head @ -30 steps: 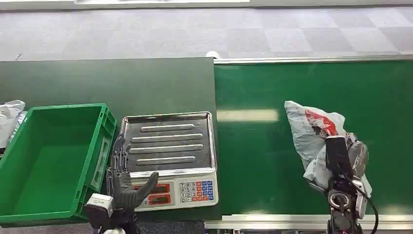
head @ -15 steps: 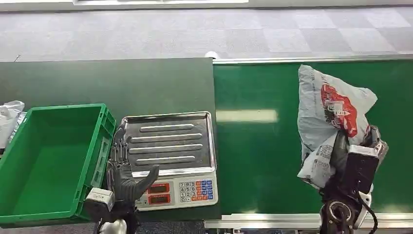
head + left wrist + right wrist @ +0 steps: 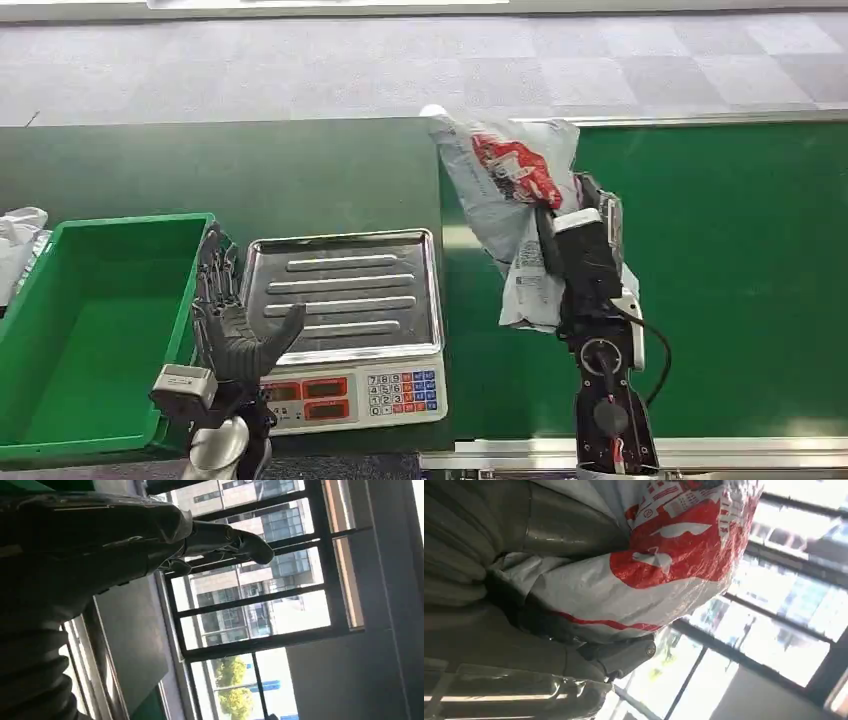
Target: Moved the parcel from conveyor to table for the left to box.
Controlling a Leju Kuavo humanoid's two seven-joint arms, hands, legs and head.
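Parcel: a grey plastic mailing bag (image 3: 505, 190) with a red print, held up in the air over the seam where the conveyor (image 3: 720, 280) meets the table (image 3: 250, 170).
Right hand: the right hand (image 3: 575, 235) grips the bag from the side, fingers closed into its loose film.
Left hand: the left hand (image 3: 235, 325) stands upright with fingers spread, holding nothing, between the green box (image 3: 60, 330) and the scale (image 3: 345, 310).
Handling: the bag sags and creases, so it looks soft and light; the film is probably slippery.
Where to hold: a bunched fold near the bulk of the contents seems safest, rather than a thin edge.
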